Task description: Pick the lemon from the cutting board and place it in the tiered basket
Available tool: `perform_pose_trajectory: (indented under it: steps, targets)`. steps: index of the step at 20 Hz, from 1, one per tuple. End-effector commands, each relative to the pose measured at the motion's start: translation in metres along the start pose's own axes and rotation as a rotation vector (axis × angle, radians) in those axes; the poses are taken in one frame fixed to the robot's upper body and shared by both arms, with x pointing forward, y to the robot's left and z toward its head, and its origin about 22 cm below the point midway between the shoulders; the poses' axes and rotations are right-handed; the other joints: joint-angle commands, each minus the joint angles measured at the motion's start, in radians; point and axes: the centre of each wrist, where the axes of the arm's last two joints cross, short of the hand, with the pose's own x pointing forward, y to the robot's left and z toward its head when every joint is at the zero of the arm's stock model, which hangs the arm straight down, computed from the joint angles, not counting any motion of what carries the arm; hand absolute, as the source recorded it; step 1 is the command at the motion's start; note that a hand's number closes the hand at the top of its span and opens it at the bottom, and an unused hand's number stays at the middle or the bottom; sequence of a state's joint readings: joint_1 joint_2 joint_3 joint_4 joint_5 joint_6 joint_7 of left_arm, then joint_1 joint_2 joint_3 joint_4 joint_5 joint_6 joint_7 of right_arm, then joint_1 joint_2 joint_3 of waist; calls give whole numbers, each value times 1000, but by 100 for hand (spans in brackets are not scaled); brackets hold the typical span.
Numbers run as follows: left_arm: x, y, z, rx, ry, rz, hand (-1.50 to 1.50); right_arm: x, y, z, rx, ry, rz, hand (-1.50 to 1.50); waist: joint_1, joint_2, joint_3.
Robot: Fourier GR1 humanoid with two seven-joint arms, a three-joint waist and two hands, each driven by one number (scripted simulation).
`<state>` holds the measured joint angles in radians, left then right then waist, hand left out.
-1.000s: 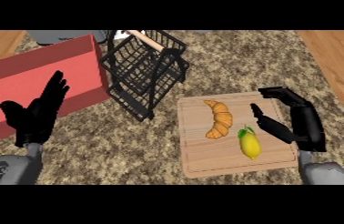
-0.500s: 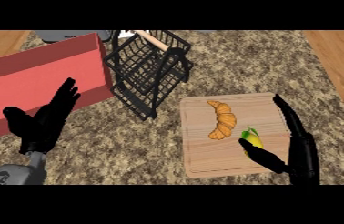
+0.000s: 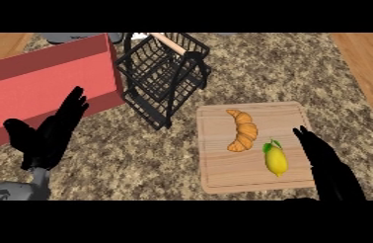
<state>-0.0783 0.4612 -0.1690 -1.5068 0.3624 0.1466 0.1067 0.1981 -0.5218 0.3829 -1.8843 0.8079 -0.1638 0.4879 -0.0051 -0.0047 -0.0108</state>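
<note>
Hovering just right of the yellow lemon (image 3: 275, 160) on the pale wooden cutting board (image 3: 218, 173), the right hand (image 3: 325, 163), fingers straight and together, is needing to curl around it without nudging the croissant (image 3: 242, 130).

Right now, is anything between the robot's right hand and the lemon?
No. The right hand is just right of the lemon on the cutting board, with only bare wood between them. The croissant lies up and left of the lemon, toward the tiered basket.
</note>
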Motion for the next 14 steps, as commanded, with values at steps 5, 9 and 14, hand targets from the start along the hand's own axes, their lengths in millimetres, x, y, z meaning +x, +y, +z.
perform_pose_trajectory:
  steps: [5,9,14]
  targets:
    - [10,8,-4,-22,-6,-1,0,94,-33,24,139,136,151,-150,14,4,7]
    - [16,-24,-13,-17,-6,8,0,140,-15,8,122,194,150,-150,8,5,10]
    - [-7,-3,1,-3,5,0,0,118,12,-8,135,277,152,-150,6,5,10]
